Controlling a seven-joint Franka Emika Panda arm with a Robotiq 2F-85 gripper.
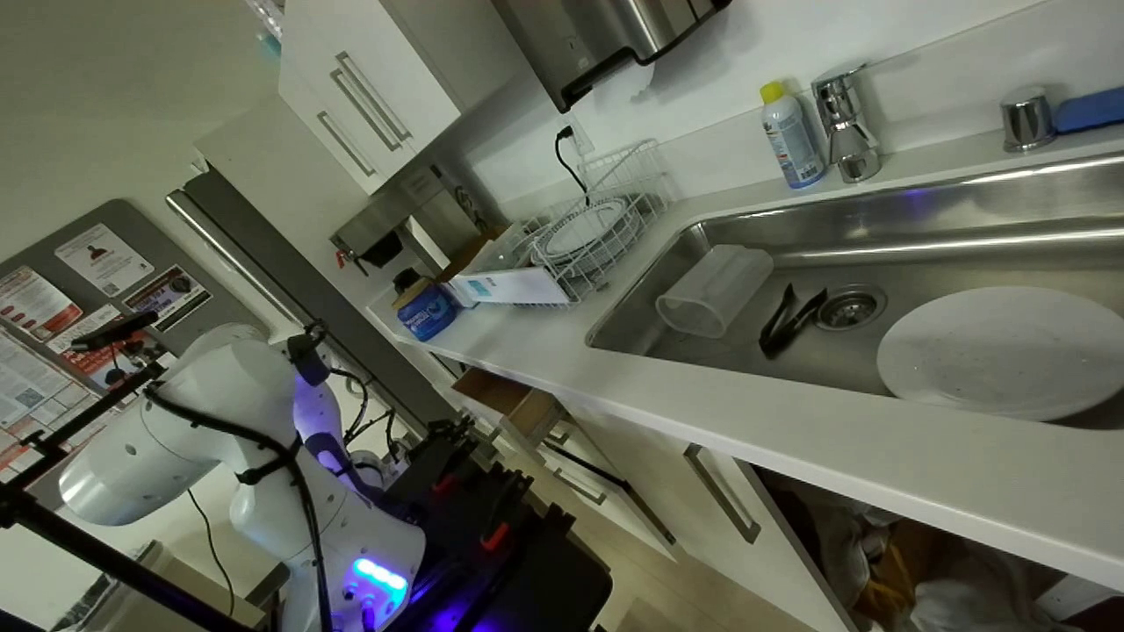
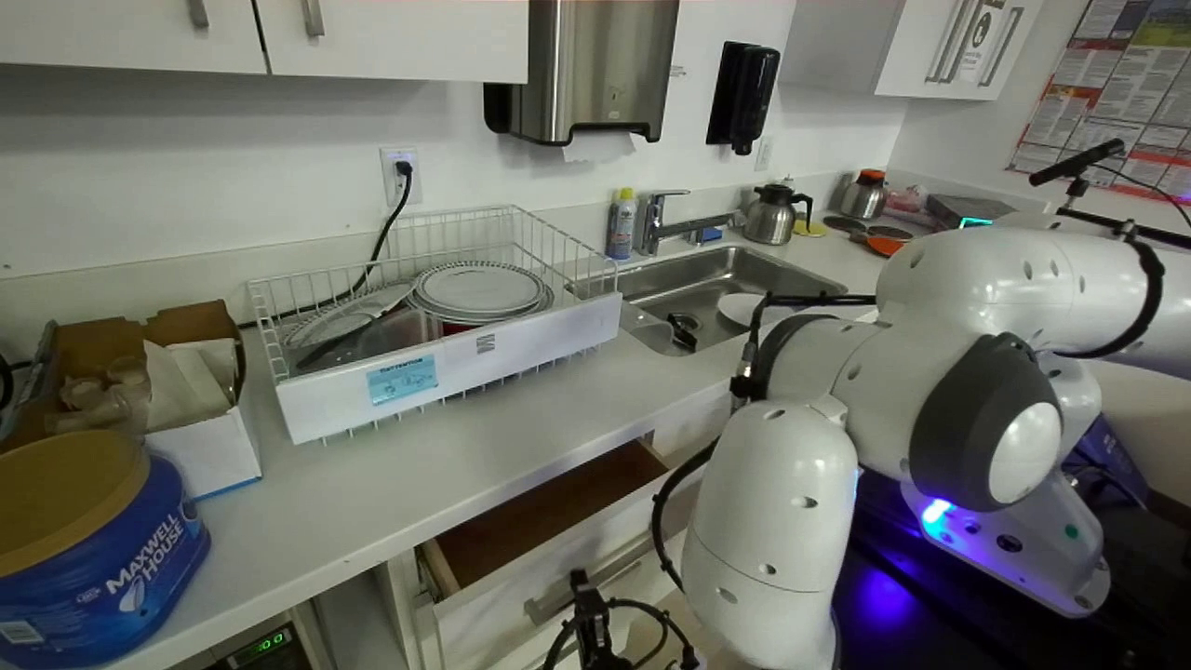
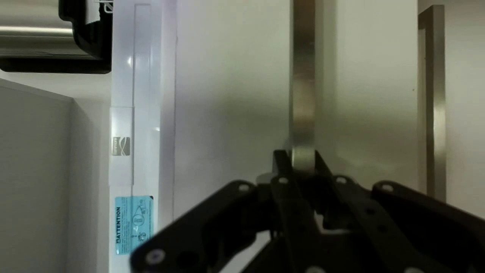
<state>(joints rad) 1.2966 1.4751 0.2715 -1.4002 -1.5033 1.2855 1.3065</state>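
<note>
Black jaws are clamped on a straight metal handle [image 3: 303,91], its long axis level, pointing left to right along the front of a pulled-out drawer [image 2: 493,609]. Beyond and above, the white tabletop [image 2: 447,475] carries a dish rack [image 2: 521,351].

A long, smooth white countertop [image 2: 521,414] runs along a plain white wall [image 2: 233,167] beneath flat-fronted white cabinets [image 2: 409,37]; pale, wood-toned flooring [image 1: 637,570] shows below.

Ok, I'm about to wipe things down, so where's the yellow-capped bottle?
In both exterior views, the yellow-capped bottle stands behind the sink, just left of the faucet.
</note>
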